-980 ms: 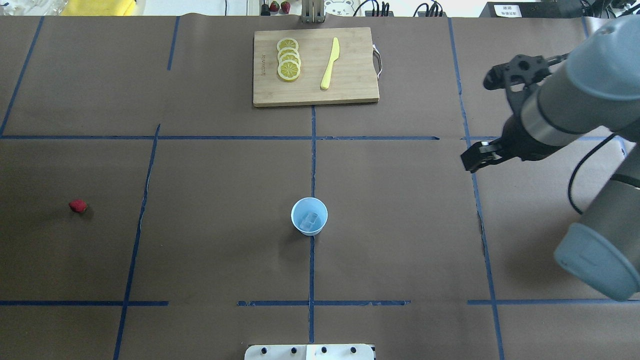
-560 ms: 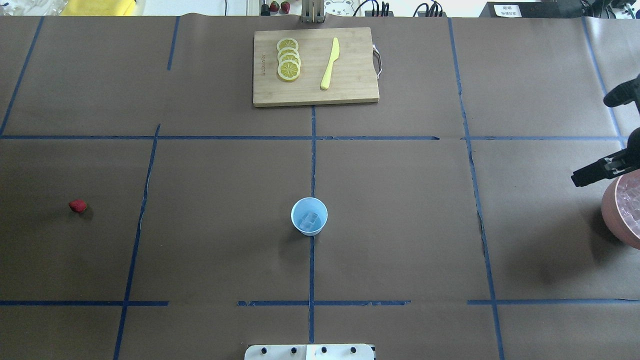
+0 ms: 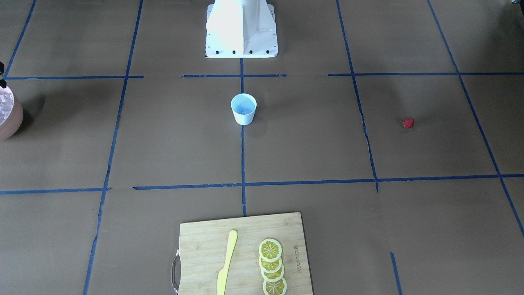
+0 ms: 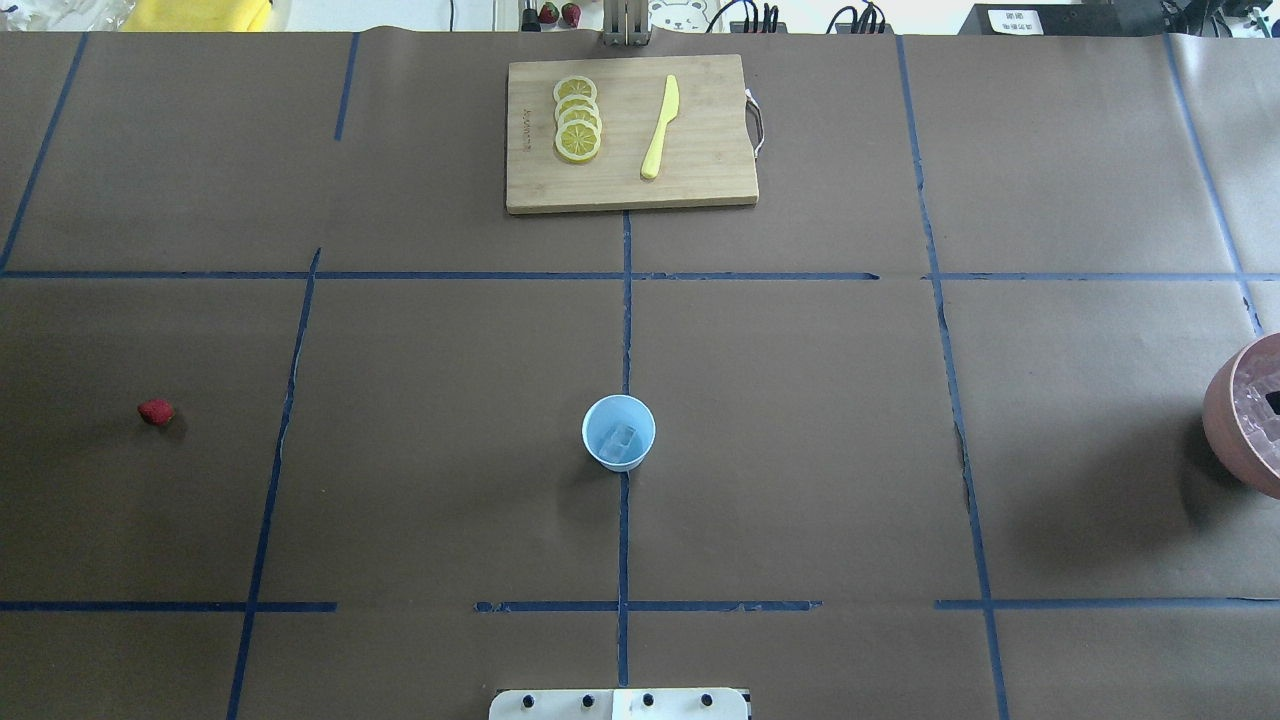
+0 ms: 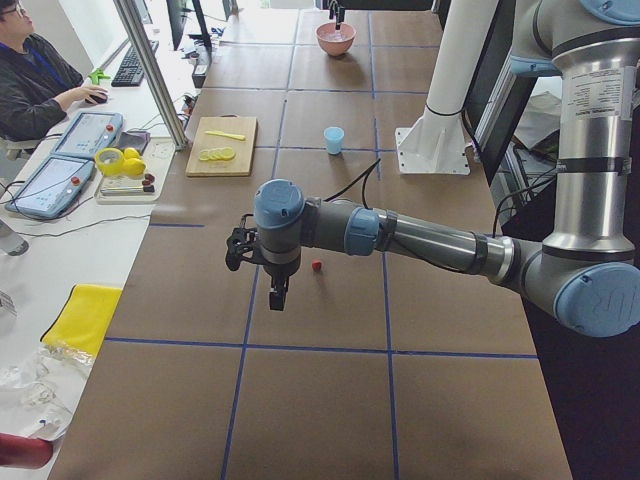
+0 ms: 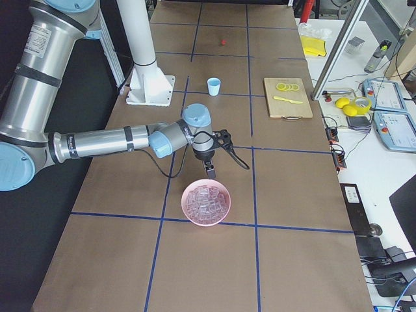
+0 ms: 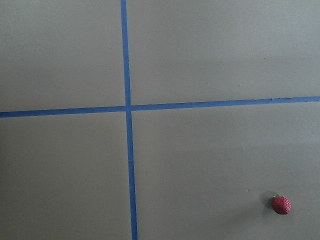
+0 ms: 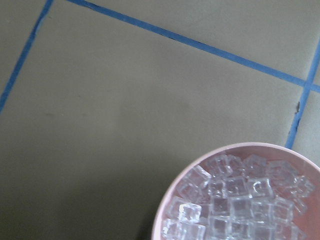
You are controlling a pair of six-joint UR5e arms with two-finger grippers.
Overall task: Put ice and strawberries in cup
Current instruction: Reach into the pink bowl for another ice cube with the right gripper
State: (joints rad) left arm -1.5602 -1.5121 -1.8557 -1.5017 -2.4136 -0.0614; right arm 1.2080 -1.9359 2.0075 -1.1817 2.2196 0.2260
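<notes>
Holding clear cubed ice point(image 4: 624, 437), the tapered cup point(image 4: 597, 415) stands upright; left gripper point(image 5: 277, 297) and right gripper point(image 6: 209, 170) spread cannot be told.

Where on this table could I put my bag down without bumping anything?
Plenty of bare brown paper: the wide stretch between the cup and the strawberry, and the one between the cup and the bowl of ice. Busiest is the cutting board, carrying lemon slices and a knife.

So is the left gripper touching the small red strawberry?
Apart. Left wrist view shows the strawberry lying alone, no fingers at it; exterior left view shows a gap between it and the left gripper.
</notes>
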